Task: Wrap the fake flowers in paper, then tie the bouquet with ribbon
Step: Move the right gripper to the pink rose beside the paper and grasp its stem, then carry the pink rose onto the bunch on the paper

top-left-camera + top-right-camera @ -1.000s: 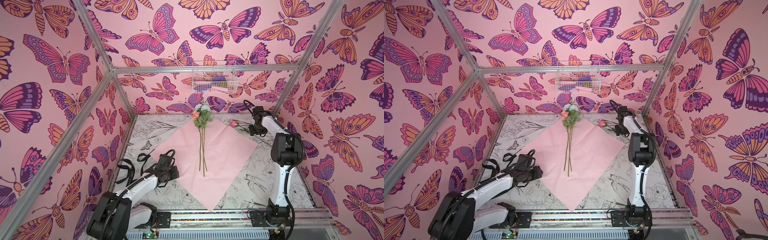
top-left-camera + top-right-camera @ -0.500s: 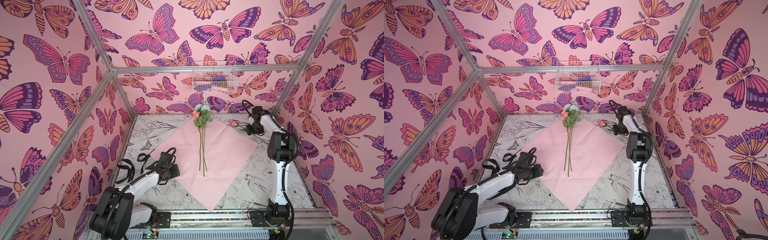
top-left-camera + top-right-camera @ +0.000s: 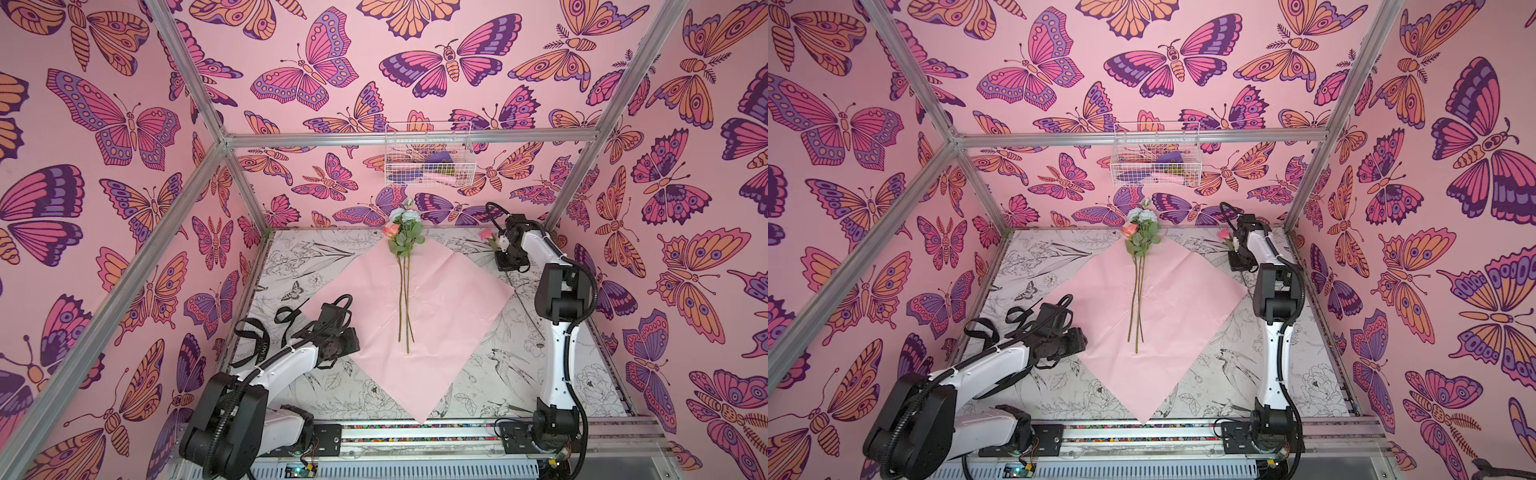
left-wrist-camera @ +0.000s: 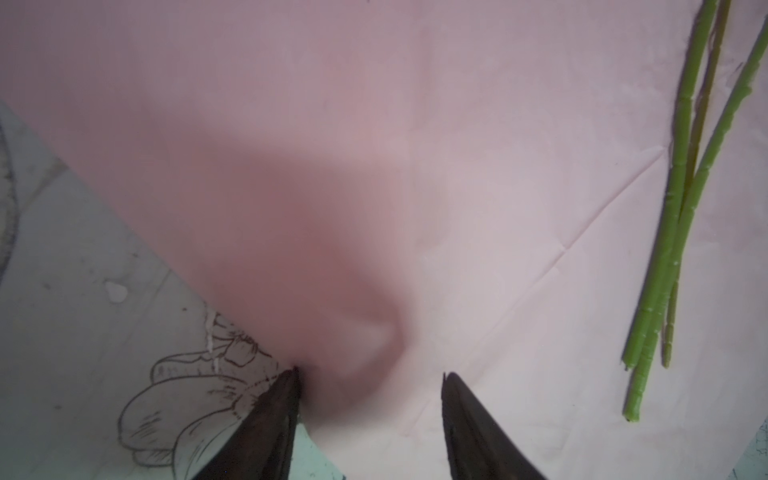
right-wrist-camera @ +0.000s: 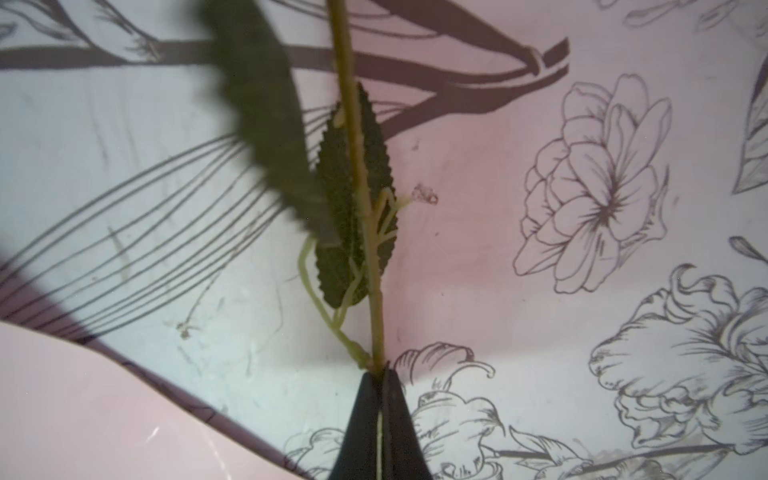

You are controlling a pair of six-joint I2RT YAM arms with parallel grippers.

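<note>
While three stems (image 4: 681, 199) lie, one paper (image 3: 453, 299), fourth stem (image 5: 376, 299) pinched

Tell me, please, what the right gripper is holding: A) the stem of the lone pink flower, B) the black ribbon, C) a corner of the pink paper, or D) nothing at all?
A: in the right wrist view the right gripper is pinched shut on the thin stem of the pink flower, which sits off the pink paper.

left gripper (image 4: 370, 376) parted, right gripper (image 5: 380, 372) clamped.
</note>
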